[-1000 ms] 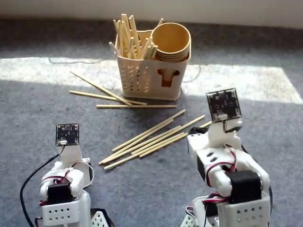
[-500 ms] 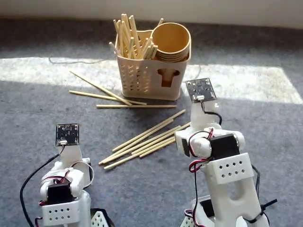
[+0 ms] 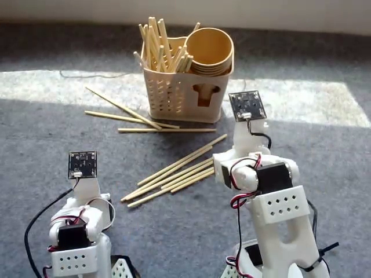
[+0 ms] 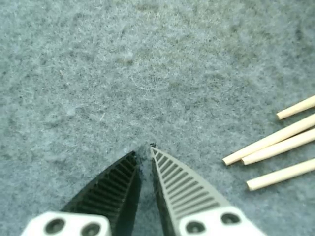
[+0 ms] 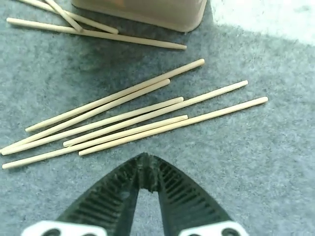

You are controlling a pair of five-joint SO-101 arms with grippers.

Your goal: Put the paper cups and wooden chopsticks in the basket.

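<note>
A cream plastic basket (image 3: 184, 95) stands at the back of the grey carpet, holding stacked paper cups (image 3: 209, 51) and several upright wooden chopsticks (image 3: 156, 43). Several loose chopsticks (image 3: 174, 171) lie in a slanted bundle in front of it, also seen from the right wrist as chopsticks (image 5: 133, 118). Three more chopsticks (image 3: 139, 120) lie left of the basket. My right gripper (image 5: 145, 173) hovers shut just short of the bundle, with nothing held. My left gripper (image 4: 146, 150) is shut over bare carpet, the chopstick ends (image 4: 275, 147) off to its side.
A bright sunlit band (image 3: 301, 101) crosses the carpet behind the bundle. The right arm's body (image 3: 264, 185) stands over the bundle's right ends. A thin cable (image 3: 87, 74) lies on the carpet left of the basket.
The right arm swung forward and left, over the right ends of the chopstick bundle, mostly in the first half second. The left arm has kept still.
</note>
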